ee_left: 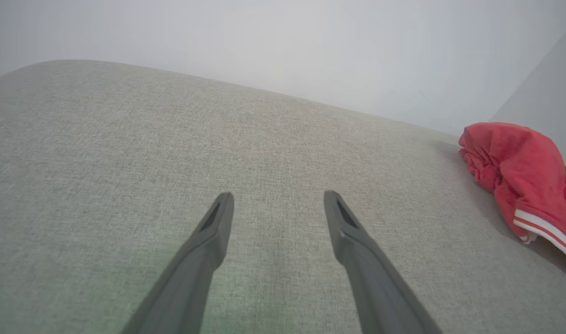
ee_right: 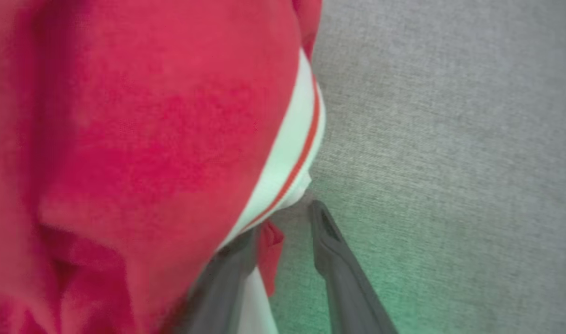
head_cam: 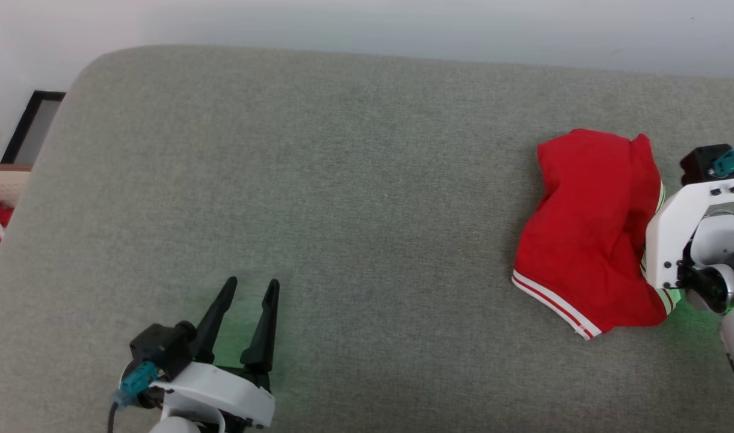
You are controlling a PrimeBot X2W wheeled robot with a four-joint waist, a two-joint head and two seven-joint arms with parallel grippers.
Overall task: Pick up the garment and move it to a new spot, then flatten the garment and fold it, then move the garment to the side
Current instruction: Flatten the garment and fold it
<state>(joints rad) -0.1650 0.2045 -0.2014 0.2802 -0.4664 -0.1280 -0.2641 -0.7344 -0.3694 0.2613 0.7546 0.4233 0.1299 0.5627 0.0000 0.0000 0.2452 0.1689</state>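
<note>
My left end effector (head_cam: 251,285) is open; I can't tell whether my right end effector (ee_right: 283,227) grips the garment (head_cam: 583,240).

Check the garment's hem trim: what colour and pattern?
White trim with a thin red stripe, edging the red garment; clearest in right wrist view.

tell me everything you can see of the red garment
The bright red soft sports garment lies crumpled in a loose heap on the right side of the grey cloth-covered table. Paired white stripes edge its near hem, and some white lining shows. The right hand is at its right edge, half open, with one finger under a fold.
</note>
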